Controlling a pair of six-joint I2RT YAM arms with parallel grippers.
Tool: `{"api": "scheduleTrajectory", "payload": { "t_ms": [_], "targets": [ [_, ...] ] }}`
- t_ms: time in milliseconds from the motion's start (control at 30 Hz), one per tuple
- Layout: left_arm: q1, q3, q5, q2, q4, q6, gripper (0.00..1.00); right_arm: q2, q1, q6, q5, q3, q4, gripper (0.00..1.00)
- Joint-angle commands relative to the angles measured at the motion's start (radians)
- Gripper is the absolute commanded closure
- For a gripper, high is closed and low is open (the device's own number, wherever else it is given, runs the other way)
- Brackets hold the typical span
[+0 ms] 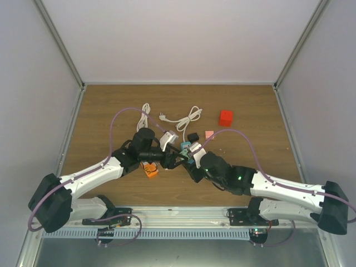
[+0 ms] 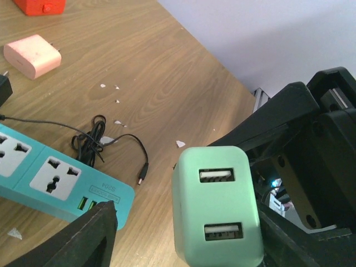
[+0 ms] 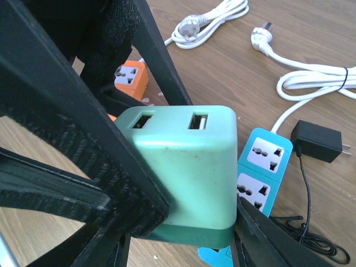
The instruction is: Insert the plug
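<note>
Progress: under way; plug (image 3: 317,141) lifted but not yet seated in any socket.
Plug location: off the tabletop (image 1: 250,105), held in the right pincer.
Plug appearance: small pale green box; two USB ports on one face.
Right pincer (image 3: 194,228): clenched on a green charger (image 3: 186,161), a pale cube with two USB ports, held off the tabletop.
Left pincer (image 2: 192,247): released; fingers (image 2: 94,233) standing either side of the same green charger, with a clear gap on one side.
Sockets: those in sight on the strip unoccupied.
Remaining, by judgement: green charger to be passed to the left pincer; prongs to be turned down, lined up over a free socket and pressed home.
</note>
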Motion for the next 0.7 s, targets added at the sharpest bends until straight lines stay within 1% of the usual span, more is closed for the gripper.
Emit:
{"api": "scheduleTrajectory", "payload": {
  "t_ms": [0,67,200,467,600,667],
  "targets": [
    [-0.018,0.028,0.009,-0.003,0.043,0.025,0.40,-0.033,0.012,-0.012,0.007,-0.005,0.028,0.76],
    [-0.024,0.029,0.016,-0.012,0.047,0.030,0.44,-0.028,0.012,-0.011,0.007,-0.007,0.031,0.76],
    [-0.036,0.033,0.042,-0.013,0.055,0.038,0.48,-0.014,0.012,-0.009,0.006,-0.006,0.036,0.76],
    [-0.068,0.052,0.067,0.025,0.071,0.058,0.62,-0.009,0.012,-0.012,0.000,-0.007,0.041,0.76],
    [-0.082,0.058,0.080,0.033,0.083,0.076,0.77,0.004,0.012,-0.008,-0.002,-0.009,0.045,0.76],
    [-0.089,0.056,0.076,0.029,0.090,0.084,0.89,0.010,0.013,-0.007,-0.003,-0.006,0.044,0.76]
  ]
}}
